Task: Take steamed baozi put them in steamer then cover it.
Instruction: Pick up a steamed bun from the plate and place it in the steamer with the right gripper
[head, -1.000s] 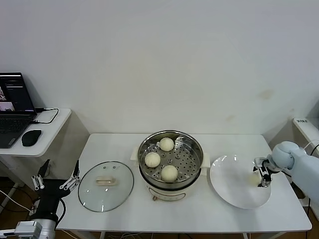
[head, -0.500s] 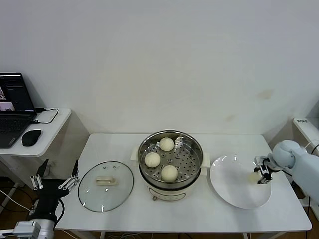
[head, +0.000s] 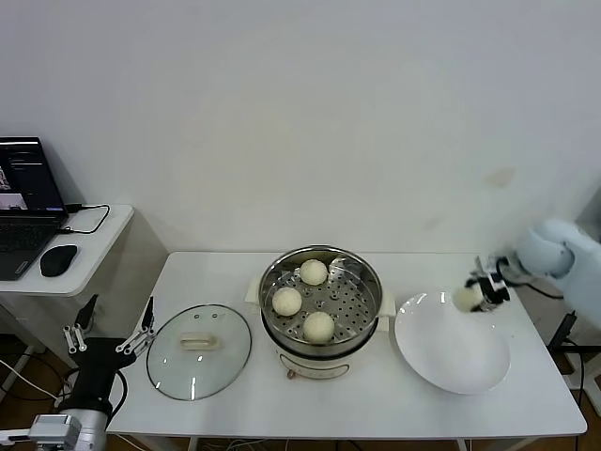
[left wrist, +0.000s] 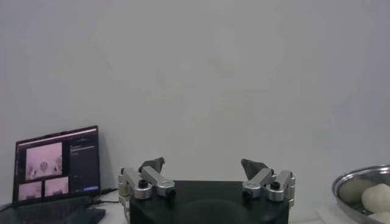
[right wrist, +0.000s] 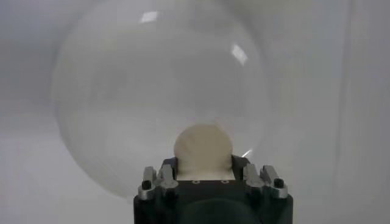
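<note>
- Your right gripper (head: 481,293) holds the fourth baozi (head: 465,299) in the air over the far right part of the white plate (head: 451,362). Lifted this way, the bun can travel left to the steamer (head: 321,301) without dragging on the plate rim.
- You can see its jaws closed snugly on the bun in the right wrist view: the baozi (right wrist: 203,143) sits between the fingers (right wrist: 166,176), with the plate (right wrist: 109,109) bare below it. How deeply the dough is pinched is hard to judge from here.
- Three baozi (head: 318,325) already lie on the perforated floor of the steamer, which stands at the middle of the table (head: 216,272). There looks to be room on the right side of the basket, so I would judge that the natural spot for this last one.
- The cover (head: 199,349) lies flat on the table to the left of the steamer, handle up, so the basket is open for loading.
- Your left gripper (head: 111,338) waits high off the table's near left corner, near the cover, jaws spread wide and holding nothing.
</note>
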You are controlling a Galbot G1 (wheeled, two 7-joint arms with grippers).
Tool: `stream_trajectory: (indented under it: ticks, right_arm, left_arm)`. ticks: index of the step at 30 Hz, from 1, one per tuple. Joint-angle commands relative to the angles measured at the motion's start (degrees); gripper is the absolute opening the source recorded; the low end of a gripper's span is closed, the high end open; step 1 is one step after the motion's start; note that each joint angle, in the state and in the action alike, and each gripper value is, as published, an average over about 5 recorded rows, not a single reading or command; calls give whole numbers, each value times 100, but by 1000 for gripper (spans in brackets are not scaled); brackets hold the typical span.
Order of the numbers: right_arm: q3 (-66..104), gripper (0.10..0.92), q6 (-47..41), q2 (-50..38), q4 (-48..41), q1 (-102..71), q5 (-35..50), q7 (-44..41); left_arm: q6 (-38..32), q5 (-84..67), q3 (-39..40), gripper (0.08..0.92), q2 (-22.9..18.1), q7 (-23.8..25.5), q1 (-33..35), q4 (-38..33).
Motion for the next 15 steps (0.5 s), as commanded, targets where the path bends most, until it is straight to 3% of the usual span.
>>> stream_trajectory:
  ticks: [1,8,15]
  right_arm:
    - [-2285,566,-943,592,1155,3147,1947,243]
    - [-2420,574,-1784,1856,1271,3087,3129,960]
    - [-2279,577,-2235,2639,768,2213,3275,1580]
  left_arm:
    - [4,-7,32,823,3,1,-23,-5]
    - [-1,-2,65,823,-81,-1,-53,-10]
    - [-15,-26,-53,823,-121,-1,-22,-26]
